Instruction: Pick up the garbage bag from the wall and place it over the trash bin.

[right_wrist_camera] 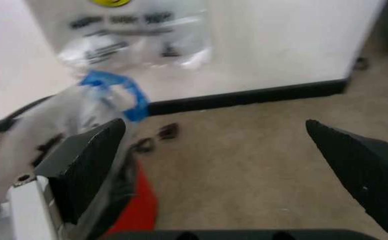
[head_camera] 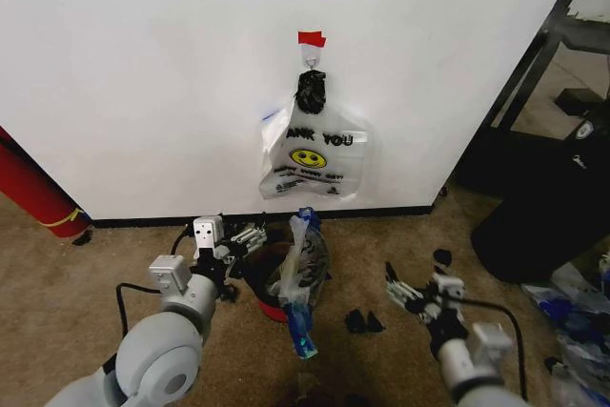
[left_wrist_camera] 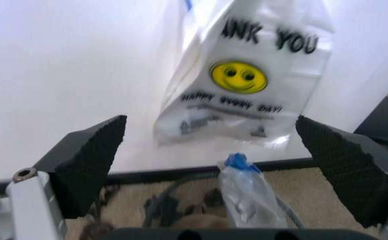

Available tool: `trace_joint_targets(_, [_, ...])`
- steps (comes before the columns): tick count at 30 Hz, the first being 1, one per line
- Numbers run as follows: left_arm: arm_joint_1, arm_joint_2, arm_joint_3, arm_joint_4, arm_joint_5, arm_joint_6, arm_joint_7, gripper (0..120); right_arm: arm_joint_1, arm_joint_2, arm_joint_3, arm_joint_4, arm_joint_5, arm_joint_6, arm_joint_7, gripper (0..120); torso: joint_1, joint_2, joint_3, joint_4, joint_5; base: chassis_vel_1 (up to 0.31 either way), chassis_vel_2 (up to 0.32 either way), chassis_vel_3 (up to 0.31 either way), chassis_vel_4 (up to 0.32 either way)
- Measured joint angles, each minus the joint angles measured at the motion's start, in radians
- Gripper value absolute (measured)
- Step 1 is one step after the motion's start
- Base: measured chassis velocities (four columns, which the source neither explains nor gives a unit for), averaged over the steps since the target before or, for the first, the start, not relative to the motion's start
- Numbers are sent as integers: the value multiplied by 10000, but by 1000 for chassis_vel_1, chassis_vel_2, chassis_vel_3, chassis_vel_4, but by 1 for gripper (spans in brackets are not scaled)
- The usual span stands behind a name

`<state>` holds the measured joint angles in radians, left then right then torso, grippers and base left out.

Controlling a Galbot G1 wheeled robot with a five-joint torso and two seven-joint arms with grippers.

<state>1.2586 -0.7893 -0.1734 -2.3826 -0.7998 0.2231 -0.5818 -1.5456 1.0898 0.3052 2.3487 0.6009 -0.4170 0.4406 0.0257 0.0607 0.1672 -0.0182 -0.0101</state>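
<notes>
Reaching low at about seven o'clock in the head view, the left gripper (head_camera: 250, 235) sits just beside the red trash bin (head_camera: 259, 278), which stands on the carpet. Its jaws are spread wide and hold nothing; in the left wrist view the two dark textured pads (left_wrist_camera: 90, 162) stand far apart with only open air between them.

At about five o'clock the right gripper (head_camera: 405, 293) hovers over the brown carpet (head_camera: 381, 245), well apart from the bin, its fingers likewise parted wide and empty (the right wrist view shows bare carpet between the pads (right_wrist_camera: 87, 167)).

A translucent bag with blue handles (head_camera: 303, 278) is draped in and over the bin, its handle loop sticking up. Small black scraps (head_camera: 362, 321) lie on the carpet between the bin and the right gripper.

Farther off, near twelve o'clock, the garbage bag (head_camera: 313, 154) with its yellow smiley and "THANK YOU" print hangs from a small hook (head_camera: 311, 62) on the white wall (head_camera: 143, 64), under a red tape patch (head_camera: 311, 39). Its bottom ends just above the black baseboard (head_camera: 400, 209).
</notes>
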Motion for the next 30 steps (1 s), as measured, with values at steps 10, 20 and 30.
trace_joint_targets(10, [319,-379,-23,-79,1326,100,575,100,3038,272,-2066,-969,2585,-2378,2164,100,0,0,0,1,-1,0,0,0,0])
trace_joint_targets(20, [488,-464,22,122,1480,102,582,100,4584,1610,-3628,-1865,3495,-3181,5339,100,0,0,0,1,-2,0,0,0,0])
trace_joint_targets(30, [391,-459,176,340,1437,109,567,100,5257,2953,-3916,-2783,4796,-3149,7854,100,-1,-1,-1,1,-1,0,0,0,0])
